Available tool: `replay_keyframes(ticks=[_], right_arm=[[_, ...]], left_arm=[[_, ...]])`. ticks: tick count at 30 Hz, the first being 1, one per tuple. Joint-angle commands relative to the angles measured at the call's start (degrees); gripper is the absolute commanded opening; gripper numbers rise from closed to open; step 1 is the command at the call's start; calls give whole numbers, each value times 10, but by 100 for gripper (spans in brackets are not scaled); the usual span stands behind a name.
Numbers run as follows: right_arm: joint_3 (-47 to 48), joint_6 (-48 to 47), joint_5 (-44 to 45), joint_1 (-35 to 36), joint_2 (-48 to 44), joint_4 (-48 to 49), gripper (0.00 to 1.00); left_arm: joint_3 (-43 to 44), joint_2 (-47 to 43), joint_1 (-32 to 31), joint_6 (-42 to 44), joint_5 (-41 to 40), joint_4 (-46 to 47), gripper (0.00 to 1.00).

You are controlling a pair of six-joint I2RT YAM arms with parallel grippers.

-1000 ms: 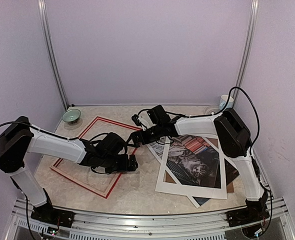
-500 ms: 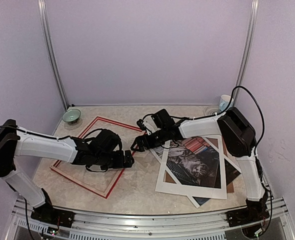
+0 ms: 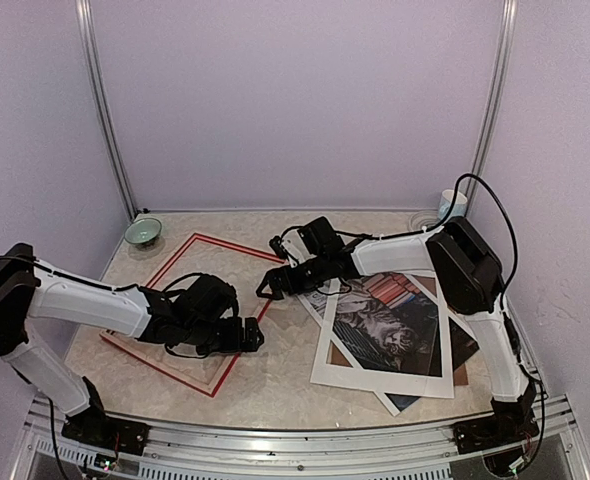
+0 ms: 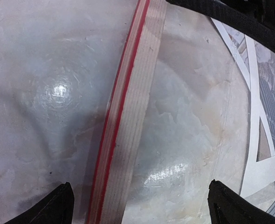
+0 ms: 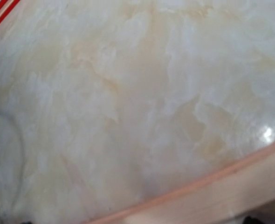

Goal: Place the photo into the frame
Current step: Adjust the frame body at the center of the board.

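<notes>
jaws both released, empty | photo (image 3: 380,325) at 3 o'clock: probably light, floppy, pinch an edge | frame (image 3: 235,247) at 9 o'clock, stiff

Two robot arms stand at the near edge, one to each side, and each carries a single tool: the left tool (image 3: 255,335) and the right tool (image 3: 265,290), so two in all. One tabletop (image 3: 275,385) carries everything. On it lies one red frame (image 3: 220,240). There is one photo (image 3: 385,330) of a cat, one white mat (image 3: 375,385) with one window cut in it, and one brown board (image 3: 463,350) showing at the mat's right side. At the back are one small green bowl (image 3: 143,232) and one cup (image 3: 452,204). Two metal posts rise in the back corners.
</notes>
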Motion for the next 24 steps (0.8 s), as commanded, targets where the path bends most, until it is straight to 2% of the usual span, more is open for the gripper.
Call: replay_keyframes(ticks=[1,10,24], right_arm=[[24,10,-7,-2,27,5,98],[65,9,-8,-2,55,-5,98],[103,1,-4,-4,79,-11,98]], left_arm=[[5,25,-14,-3,24,40,99],[33,74,-39,1,43,67,99],[97,132,-39,25,26,54,99]])
